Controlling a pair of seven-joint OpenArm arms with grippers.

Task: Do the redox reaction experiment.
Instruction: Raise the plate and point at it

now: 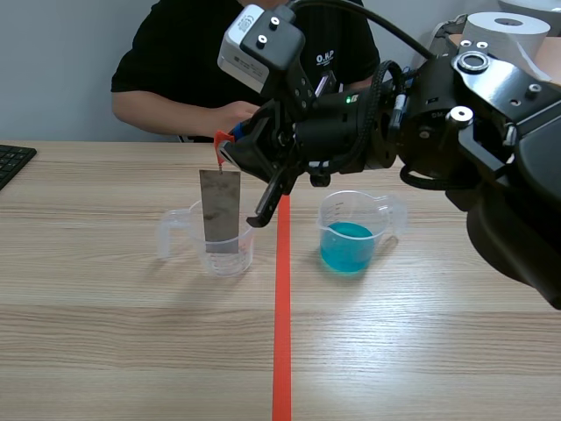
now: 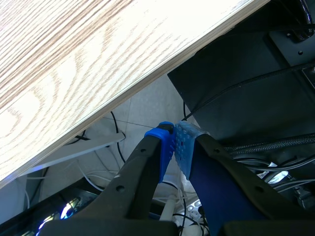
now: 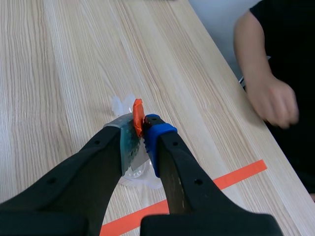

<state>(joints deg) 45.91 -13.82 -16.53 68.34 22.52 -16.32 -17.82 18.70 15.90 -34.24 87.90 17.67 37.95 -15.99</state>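
Observation:
A grey metal strip [image 1: 219, 206] hangs upright from an orange clip [image 1: 222, 140], its lower end inside a clear beaker [image 1: 226, 254] left of the tape line. My right gripper [image 1: 238, 147] comes across from the right and is shut on the clip. In the right wrist view the orange clip [image 3: 138, 117] sits pinched between the fingertips of the right gripper [image 3: 139, 130], with the clear beaker [image 3: 123, 104] partly hidden under them. A second beaker [image 1: 348, 241], holding blue liquid, stands right of the tape. My left gripper [image 2: 173, 142] is shut on nothing, below the table's edge [image 2: 147, 83].
A person sits across the table, one hand [image 1: 232, 114] resting near the far edge just behind the right gripper; the same hand [image 3: 273, 101] shows in the right wrist view. A keyboard [image 1: 13, 162] lies at the far left. A paper roll [image 1: 508, 31] stands at the back right.

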